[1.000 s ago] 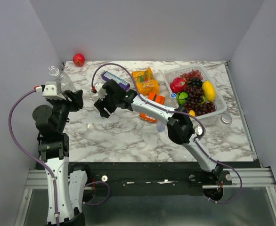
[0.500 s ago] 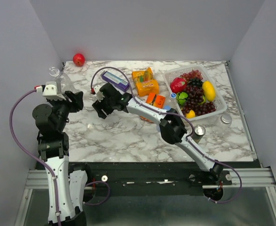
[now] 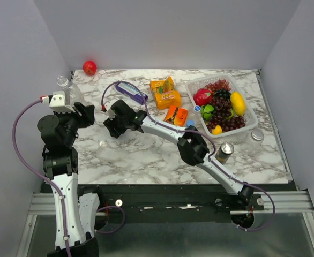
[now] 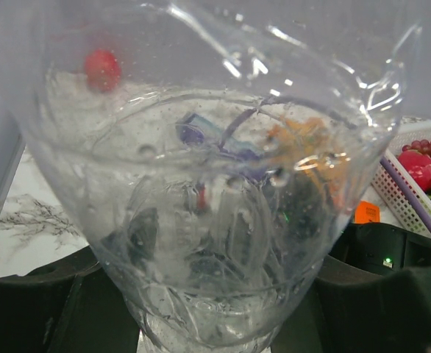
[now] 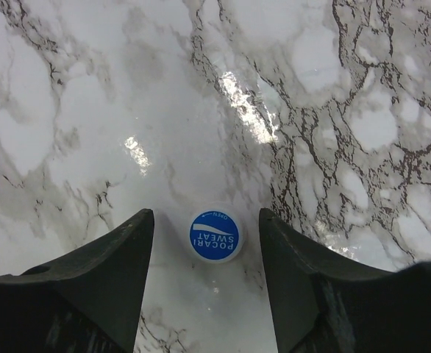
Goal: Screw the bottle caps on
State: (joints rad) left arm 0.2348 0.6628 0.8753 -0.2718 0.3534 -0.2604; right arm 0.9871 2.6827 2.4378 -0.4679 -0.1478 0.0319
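My left gripper [image 3: 71,100] is shut on a clear plastic bottle [image 3: 66,92] and holds it above the table's far-left corner, its open neck pointing away. The bottle [image 4: 215,184] fills the left wrist view, with the dark fingers [image 4: 39,309] at either side of its base. My right gripper [image 3: 114,126] is open, low over the left-middle of the marble. In the right wrist view a blue cap [image 5: 215,235] printed POCARI SWEAT lies flat between the open fingers [image 5: 109,272], touching neither. A clear bottle with a blue cap lies by the basket.
A red ball [image 3: 89,67] sits at the far-left corner. A purple box [image 3: 131,91], orange packets [image 3: 166,94] and a white basket [image 3: 252,126] of fruit lie from back left to back right. A dark can [image 3: 224,151] stands by the right arm's elbow, a silver lid [image 3: 257,135] beyond.
My right arm has swung left, carrying the open gripper a little left and nearer. Its elbow uncovered the dark can. The left arm and bottle have barely moved.
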